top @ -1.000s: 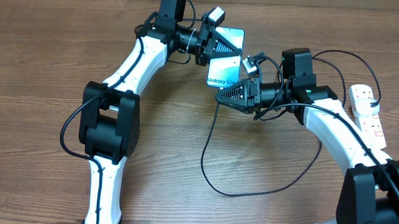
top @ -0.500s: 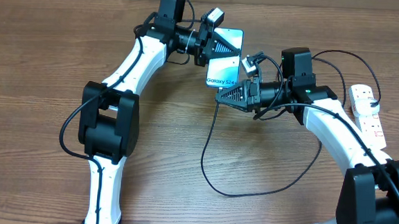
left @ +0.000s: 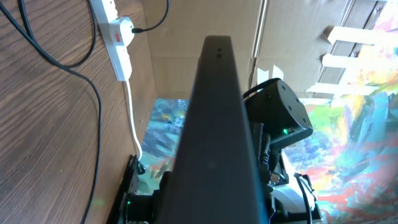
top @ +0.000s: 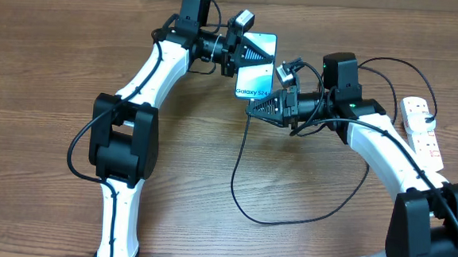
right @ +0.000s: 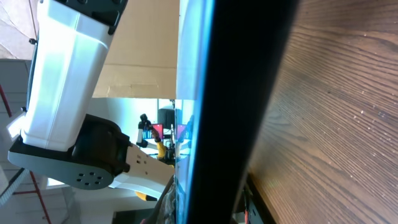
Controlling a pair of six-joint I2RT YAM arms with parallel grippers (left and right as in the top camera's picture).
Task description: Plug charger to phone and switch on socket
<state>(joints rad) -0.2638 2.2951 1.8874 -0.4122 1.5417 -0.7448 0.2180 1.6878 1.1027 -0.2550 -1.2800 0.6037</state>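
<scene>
The phone (top: 257, 65), turquoise screen up with small "Galaxy" text, is held off the table between both arms. My left gripper (top: 240, 53) is shut on its far end. In the left wrist view the phone's dark edge (left: 217, 124) fills the middle. My right gripper (top: 252, 107) is shut on the charger's plug at the near end, and the right wrist view shows the black edge (right: 242, 93) running down in front of the camera. The charger (top: 238, 177), a thin black cable, drops from the right gripper's tip and loops over the table. Its plug tip is hidden. The socket (top: 422, 128) lies at the far right.
The socket (left: 118, 37) and its thick white cord (left: 134, 124) show beyond the phone in the left wrist view, with the black cable (left: 96, 106) on the wood. The cable's loop reaches the table's middle and runs back behind the right arm (top: 387, 154).
The right gripper has shut. The phone and both grippers have shifted slightly to the left.
</scene>
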